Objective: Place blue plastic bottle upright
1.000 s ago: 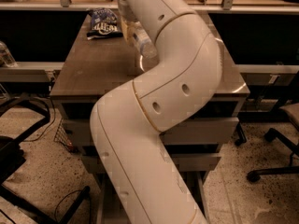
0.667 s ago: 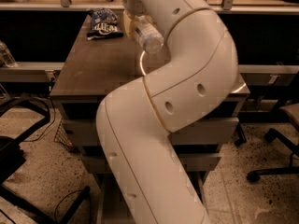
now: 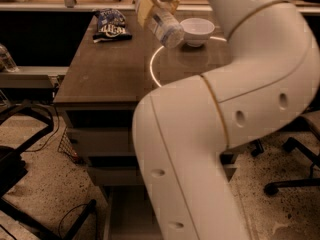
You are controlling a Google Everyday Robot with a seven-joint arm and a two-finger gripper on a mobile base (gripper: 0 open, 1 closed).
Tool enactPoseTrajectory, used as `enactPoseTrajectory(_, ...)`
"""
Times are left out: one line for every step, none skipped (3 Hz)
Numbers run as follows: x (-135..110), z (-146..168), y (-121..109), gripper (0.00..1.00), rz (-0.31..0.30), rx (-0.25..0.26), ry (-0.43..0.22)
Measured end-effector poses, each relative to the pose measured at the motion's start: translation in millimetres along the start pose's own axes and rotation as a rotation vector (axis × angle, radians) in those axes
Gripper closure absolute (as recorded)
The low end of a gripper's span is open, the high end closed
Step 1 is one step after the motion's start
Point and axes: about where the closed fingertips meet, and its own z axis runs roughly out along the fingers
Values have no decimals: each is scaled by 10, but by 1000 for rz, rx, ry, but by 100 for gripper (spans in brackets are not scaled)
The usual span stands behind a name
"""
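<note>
The blue plastic bottle (image 3: 164,24) is clear and ribbed, with a white cap. It hangs tilted above the brown table (image 3: 107,74), cap up and to the left, base down and to the right. My gripper (image 3: 150,5) is at the top of the view, shut around the bottle's upper half. The bottle's base hovers just left of the white bowl (image 3: 197,30) and touches nothing. My large white arm fills the right and lower middle of the view and hides the table's right part.
A blue crinkled snack bag (image 3: 111,24) lies at the table's far left corner. Another clear bottle (image 3: 6,59) stands on a shelf at far left. Office chair bases stand on the floor at right (image 3: 292,179) and lower left (image 3: 20,159).
The bottle has risen off the table in my gripper and moved a little to the right. My arm has swung right, uncovering the white bowl.
</note>
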Motion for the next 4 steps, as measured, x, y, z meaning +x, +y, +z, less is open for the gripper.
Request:
enactPoseTrajectory(34, -222, 62, 100, -95, -113, -106)
enactPoseTrajectory(75, -287, 106, 100, -209, -188, -211)
enactPoseTrajectory(128, -186, 155, 100, -312, -259, -317)
enactPoseTrajectory(225, 35, 167, 100, -378, -342, -449)
